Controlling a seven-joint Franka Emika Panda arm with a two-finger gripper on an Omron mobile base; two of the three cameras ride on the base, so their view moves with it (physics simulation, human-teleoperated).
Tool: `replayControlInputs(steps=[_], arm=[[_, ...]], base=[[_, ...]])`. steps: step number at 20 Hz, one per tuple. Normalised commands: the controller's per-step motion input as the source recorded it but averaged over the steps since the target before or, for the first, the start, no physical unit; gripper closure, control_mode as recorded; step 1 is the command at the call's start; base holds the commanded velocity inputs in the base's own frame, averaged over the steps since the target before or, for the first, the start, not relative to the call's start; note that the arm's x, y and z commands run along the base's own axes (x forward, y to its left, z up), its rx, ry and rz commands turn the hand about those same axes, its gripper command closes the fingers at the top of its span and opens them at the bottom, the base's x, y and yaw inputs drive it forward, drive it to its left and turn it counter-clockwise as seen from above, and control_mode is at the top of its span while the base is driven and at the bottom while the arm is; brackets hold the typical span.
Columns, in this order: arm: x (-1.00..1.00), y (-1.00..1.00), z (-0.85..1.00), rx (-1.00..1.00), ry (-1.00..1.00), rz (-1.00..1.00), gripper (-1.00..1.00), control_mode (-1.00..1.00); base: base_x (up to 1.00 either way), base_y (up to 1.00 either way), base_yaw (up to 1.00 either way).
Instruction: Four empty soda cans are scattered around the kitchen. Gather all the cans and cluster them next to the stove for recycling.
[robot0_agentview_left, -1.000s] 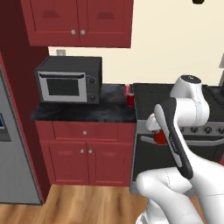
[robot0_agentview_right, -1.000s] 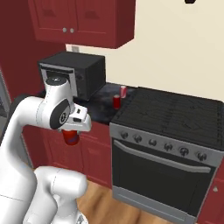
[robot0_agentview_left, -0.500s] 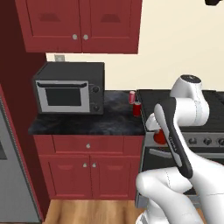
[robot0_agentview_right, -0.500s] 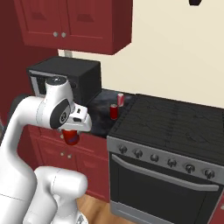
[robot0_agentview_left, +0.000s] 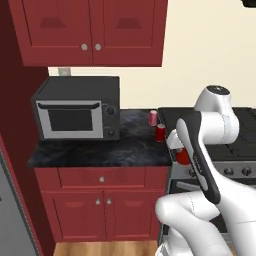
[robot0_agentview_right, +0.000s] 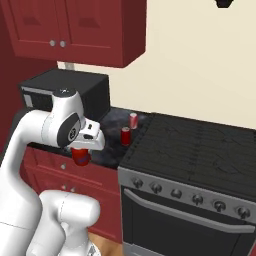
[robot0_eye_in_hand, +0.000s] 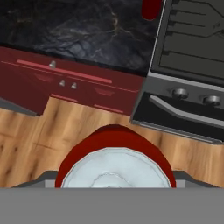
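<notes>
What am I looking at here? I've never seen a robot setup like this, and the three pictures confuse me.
It is a rendered kitchen with a white robot arm on a driving base. Two pictures come from cameras on the base, left and right behind the arm; the third looks along the gripper itself. The gripper holds a red soda can. On the black countertop stand a microwave and two more red cans, beside the stove. Below are red cabinets and a wooden floor.
</notes>
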Motion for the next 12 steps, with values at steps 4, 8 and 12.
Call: replayControlInputs(steps=[4, 8, 12], arm=[[0.00, 0.00, 0.00, 0.00, 0.00, 0.00, 1.00, 1.00], [0.00, 0.00, 0.00, 0.00, 0.00, 0.00, 1.00, 1.00], [0.00, 0.00, 0.00, 0.00, 0.00, 0.00, 1.00, 1.00]], base=[[0.54, 0.24, -0.08], [0.48, 0.25, -0.07], [0.34, 0.23, -0.06]])
